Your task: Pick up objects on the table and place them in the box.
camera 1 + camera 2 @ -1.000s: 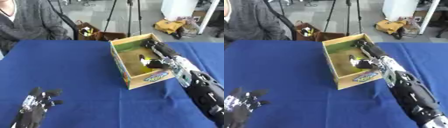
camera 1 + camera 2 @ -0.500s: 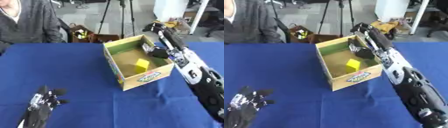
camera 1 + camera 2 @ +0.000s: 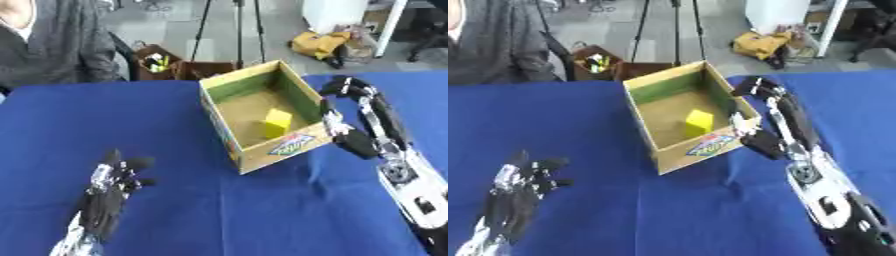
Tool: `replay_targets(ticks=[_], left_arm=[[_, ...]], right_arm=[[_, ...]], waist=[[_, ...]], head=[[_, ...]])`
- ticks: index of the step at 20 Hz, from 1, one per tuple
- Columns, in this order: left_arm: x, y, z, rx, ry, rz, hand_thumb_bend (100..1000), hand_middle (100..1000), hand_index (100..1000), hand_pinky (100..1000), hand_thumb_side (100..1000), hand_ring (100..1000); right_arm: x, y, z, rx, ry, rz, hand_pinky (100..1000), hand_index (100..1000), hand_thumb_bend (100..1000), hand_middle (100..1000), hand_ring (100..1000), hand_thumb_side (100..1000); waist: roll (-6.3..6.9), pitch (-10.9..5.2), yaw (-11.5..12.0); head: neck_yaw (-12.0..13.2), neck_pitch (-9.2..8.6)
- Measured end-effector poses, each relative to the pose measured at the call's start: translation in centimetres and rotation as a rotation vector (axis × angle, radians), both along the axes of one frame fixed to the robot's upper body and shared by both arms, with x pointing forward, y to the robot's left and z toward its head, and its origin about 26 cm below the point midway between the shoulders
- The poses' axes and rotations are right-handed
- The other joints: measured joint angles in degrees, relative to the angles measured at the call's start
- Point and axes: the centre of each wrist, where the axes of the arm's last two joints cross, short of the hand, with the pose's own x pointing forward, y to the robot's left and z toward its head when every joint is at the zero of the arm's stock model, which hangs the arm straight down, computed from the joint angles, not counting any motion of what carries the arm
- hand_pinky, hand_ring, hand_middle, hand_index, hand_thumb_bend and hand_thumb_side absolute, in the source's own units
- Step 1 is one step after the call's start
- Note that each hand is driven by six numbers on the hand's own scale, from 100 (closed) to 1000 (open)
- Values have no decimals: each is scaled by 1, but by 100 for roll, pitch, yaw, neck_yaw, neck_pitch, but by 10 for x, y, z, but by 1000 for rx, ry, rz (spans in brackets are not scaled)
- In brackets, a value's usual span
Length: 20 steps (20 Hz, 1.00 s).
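A: Yellow, that small block (image 3: 277, 122), standing inside the cardboard box (image 3: 229, 135) toward its near wall, resting on the box floor.

B: So the task's thing is already in. Where is the right robot hand (image 3: 348, 89)?

A: Outside the box, just past the rim at about 3 o'clock from the block. The fingers look curled and there is nothing between them that I can see. The forearm runs down toward 5 o'clock, alongside the box's right wall.

B: And the other one?

A: The left robot hand (image 3: 114, 180) is moving above the table at the lower left, around 8 o'clock from the box, fingers spread and relaxed, holding nothing.

B: Anything left on the blue counter (image 3: 122, 117) to pick?

A: Nothing I can make out on the cloth around the box. A person sits at the far edge, at 11 o'clock, not touching anything.

B: Then what does the next move turn on?

A: My judgement: the block lies at 9 o'clock from the right robot hand, with the box wall between the two. That hand is much the nearer; the left is well apart. The block's long axis stands roughly upright, leaning a little along the box's depth. If more is to be placed, the right arm would need to clear the rim first.
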Motion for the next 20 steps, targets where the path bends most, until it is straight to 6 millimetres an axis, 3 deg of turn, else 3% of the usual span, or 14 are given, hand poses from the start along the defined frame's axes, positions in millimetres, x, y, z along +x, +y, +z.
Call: replay_targets(ticks=[5, 13, 16, 20], left_arm=[[0, 1, 0, -2, -1, 10, 268, 700, 657, 730, 1000, 939], [-3, 4, -4, -6, 11, 24, 265, 700, 656, 729, 1000, 941], [-4, 5, -7, -6, 18, 26, 263, 700, 656, 729, 1000, 941], [-5, 5, -7, -6, 20, 27, 263, 700, 656, 729, 1000, 941]], right_arm=[[-27, 0, -22, 92, 127, -12, 667, 697, 100, 677, 867, 938], [-72, 7, -53, 282, 329, -23, 658, 683, 100, 653, 845, 975], [-88, 5, -59, 346, 370, -26, 657, 680, 100, 648, 842, 977], [-94, 6, -53, 405, 382, 1, 657, 680, 100, 648, 842, 977]], waist=[[82, 9, -163], [119, -17, -128], [123, -72, -112], [123, -74, -107]], head=[[86, 79], [82, 196], [71, 245], [64, 251]])
